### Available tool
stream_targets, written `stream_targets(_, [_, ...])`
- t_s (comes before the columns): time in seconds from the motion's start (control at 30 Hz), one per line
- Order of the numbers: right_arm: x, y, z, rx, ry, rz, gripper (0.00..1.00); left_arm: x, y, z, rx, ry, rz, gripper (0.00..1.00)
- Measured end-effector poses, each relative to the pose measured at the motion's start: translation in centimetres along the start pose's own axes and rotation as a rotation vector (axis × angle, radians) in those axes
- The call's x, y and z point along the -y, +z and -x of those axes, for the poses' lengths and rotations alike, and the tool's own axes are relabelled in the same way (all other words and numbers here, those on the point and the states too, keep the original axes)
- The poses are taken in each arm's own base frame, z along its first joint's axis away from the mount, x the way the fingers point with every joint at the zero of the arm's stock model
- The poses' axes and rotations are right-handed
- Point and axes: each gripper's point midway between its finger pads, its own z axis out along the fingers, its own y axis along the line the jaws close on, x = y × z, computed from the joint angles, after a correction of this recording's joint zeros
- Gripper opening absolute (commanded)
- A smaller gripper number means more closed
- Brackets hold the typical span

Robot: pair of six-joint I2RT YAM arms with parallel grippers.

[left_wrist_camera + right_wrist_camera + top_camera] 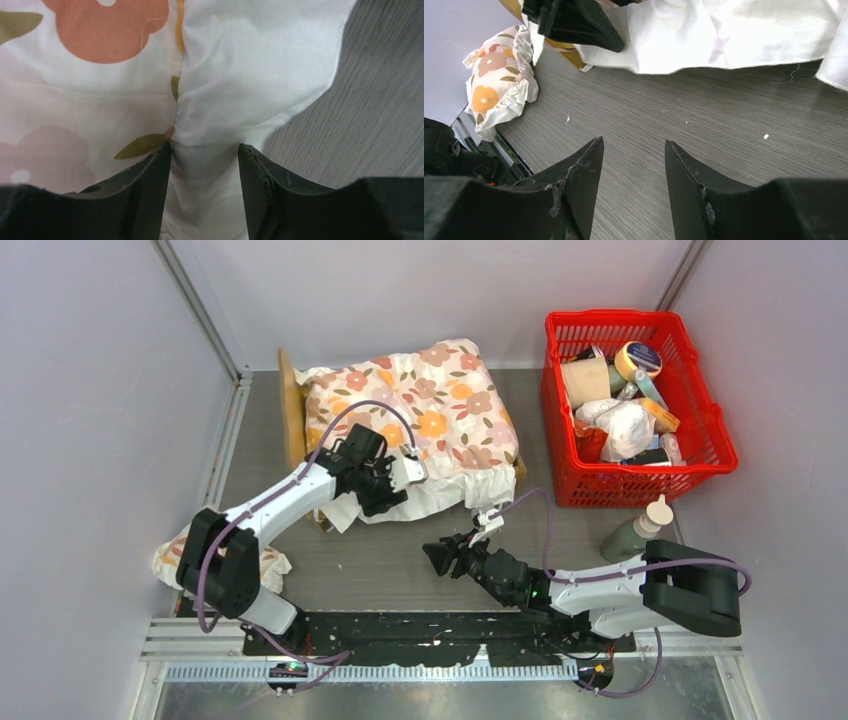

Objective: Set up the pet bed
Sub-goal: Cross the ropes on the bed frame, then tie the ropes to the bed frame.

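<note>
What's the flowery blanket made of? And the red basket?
The flowery blanket looks like soft, matte cloth, maybe cotton: it wrinkles and folds, and a stitched seam shows up close. The red basket looks like smooth, hard plastic, with walls moulded into an open grid.

Even, diffuse light from above; soft, faint shadows on the table [400, 560]. Overhead view sharp, pale walls [90, 390] without glare. Left wrist view: floral cushion [90, 115] slightly washed out, fingers [145, 195] of the left gripper [205, 147] softly blurred at close range.
</note>
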Motion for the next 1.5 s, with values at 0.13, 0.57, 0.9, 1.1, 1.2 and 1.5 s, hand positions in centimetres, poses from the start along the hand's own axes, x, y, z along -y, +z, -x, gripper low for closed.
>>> stream_targets(0.13, [0.2, 0.1, -0.4, -0.009, -0.007, -0.006, 0.54, 0.2, 2.0, -1.4, -0.058, -0.011, -0.035, 0.23])
stream_targets(0.57, [-0.5, 2.1, -3.3, -0.033, -0.136, 0.072, 0.54, 0.7, 1.7, -0.7, -0.121, -0.071, -0.136, 0.00])
stream_targets(0.9, [-4.2, 8.7, -6.0, 0.061, -0.310, 0.192, 0.61, 1.2, -1.3, 3.1, -0.057, -0.165, -0.210, 0.00])
stream_targets(1.1, [-5.5, 12.4, -4.8, 0.172, -0.415, 0.147, 0.66, 1.2, -2.0, 3.7, -0.044, -0.193, -0.223, 0.00])
stream_targets(1.2, [-5.2, 13.9, -4.6, 0.205, -0.464, 0.102, 0.66, 1.3, -2.3, 4.1, -0.035, -0.202, -0.229, 0.00])
stream_targets(1.5, [-3.5, 17.3, -4.6, 0.238, -0.526, 0.030, 0.66, 1.6, -2.7, 4.5, -0.018, -0.225, -0.239, 0.00])
